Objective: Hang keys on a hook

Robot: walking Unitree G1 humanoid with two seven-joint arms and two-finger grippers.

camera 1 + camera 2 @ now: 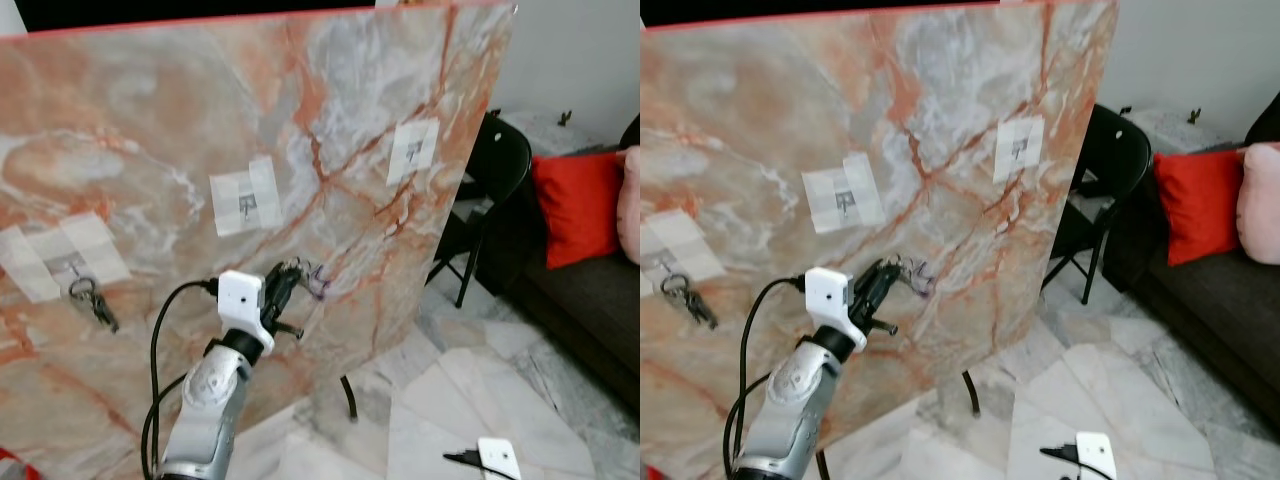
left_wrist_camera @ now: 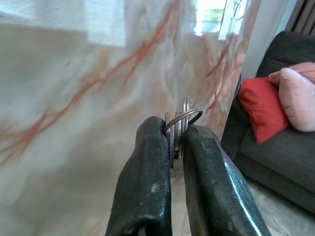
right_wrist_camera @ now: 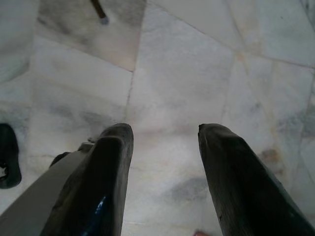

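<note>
Left tool (image 1: 296,272) pinches keys (image 1: 312,277) near marble board (image 1: 380,60), w/ middle hook (image 1: 246,206) at 11 o'clock. Another key set (image 1: 92,300) hangs at 9 o'clock. Right tool (image 3: 165,147) spread wide over floor (image 3: 187,59).

White marble floor (image 1: 470,400), black folding chair (image 1: 490,180), dark sofa (image 1: 590,300) with red cushion (image 1: 575,205).

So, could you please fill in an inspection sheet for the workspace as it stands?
Surface: upright marble-patterned board with three taped hooks: left hook, middle hook, right hook.
Job's things: keys pinched in the left pincer, near the board, below the middle hook; another key bunch hangs from the left hook.
Clutter: nothing seen.
Grippers: left pincer shut on keys; right pincer open above the floor.
Cables: black cable loops along the left arm.
Surroundings: folding chair, red cushion, pink cushion, sofa.
</note>
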